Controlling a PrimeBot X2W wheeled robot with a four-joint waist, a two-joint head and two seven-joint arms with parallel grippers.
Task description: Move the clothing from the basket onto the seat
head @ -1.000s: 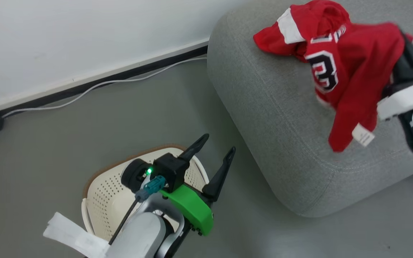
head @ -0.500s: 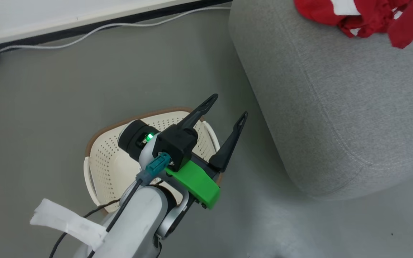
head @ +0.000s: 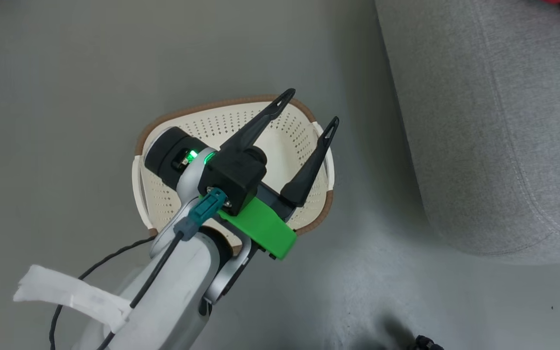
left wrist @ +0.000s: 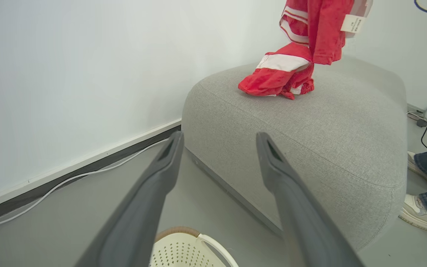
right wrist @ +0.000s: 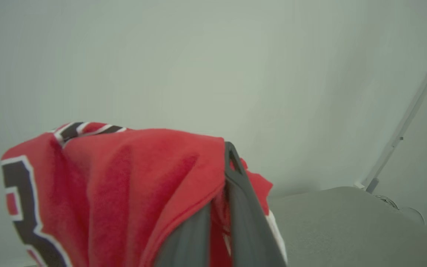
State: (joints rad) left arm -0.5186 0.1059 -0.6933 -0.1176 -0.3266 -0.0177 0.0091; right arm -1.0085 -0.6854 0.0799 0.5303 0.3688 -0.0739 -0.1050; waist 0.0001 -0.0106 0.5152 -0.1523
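While jersey [right wrist: 124, 178] is hanging over seat [left wrist: 310, 129] — step: last leg of a transfer, I judge; carrying done, drop not yet done.
Right gripper [right wrist: 225, 163]: jaws are pinching tight on red jersey fabric; cloth is draping over one finger and hiding its tip.
Jersey position: hanging above seat top, striped lower part resting on it, white tag dangling.
Jersey's striped lower part: lying crumpled on top of seat, toward the wall side.
Left gripper [head: 312, 106]: fingers are standing wide apart, holding nothing, touching nothing; hovering over basket [head: 221, 103].
Basket position: sitting on floor [head: 66, 97] just beside seat, not touching it; visible inside is showing bare perforated plastic, left arm is covering the rest.
Next move calls for: lowering jersey onto seat top, then spreading right jaws and lifting clear so thin fabric isn't snagging on a finger.
Progress guess: nearly finished, if nothing is hiding under left arm in basket.
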